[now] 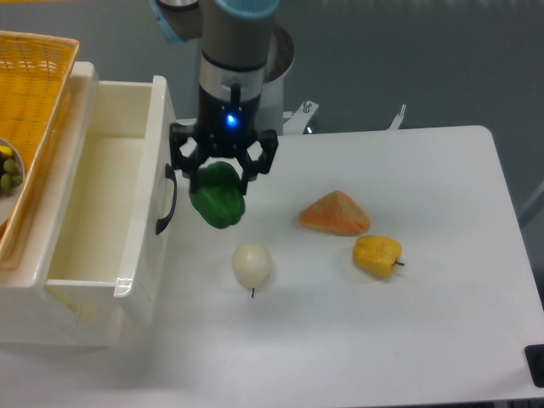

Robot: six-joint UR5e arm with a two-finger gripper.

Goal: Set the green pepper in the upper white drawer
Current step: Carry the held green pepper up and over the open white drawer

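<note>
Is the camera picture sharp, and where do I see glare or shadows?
Fixed camera: slightly soft overall; the gripper and green pepper stay readable. Glossy highlights run along the upper white drawer rim. The white onion casts only a faint shadow on the table.

Bystanders on the white desk (408,340)

3 items lie apart on the desk: a cream-white round fruit (252,265) with a thin dark stem pointing toward the camera, an orange wedge-shaped piece (335,212) to its right and farther back, and a yellow pepper (376,254) just in front of that wedge. At the left edge an orange woven basket (25,102) holds small green-yellow fruits (8,172).
</note>
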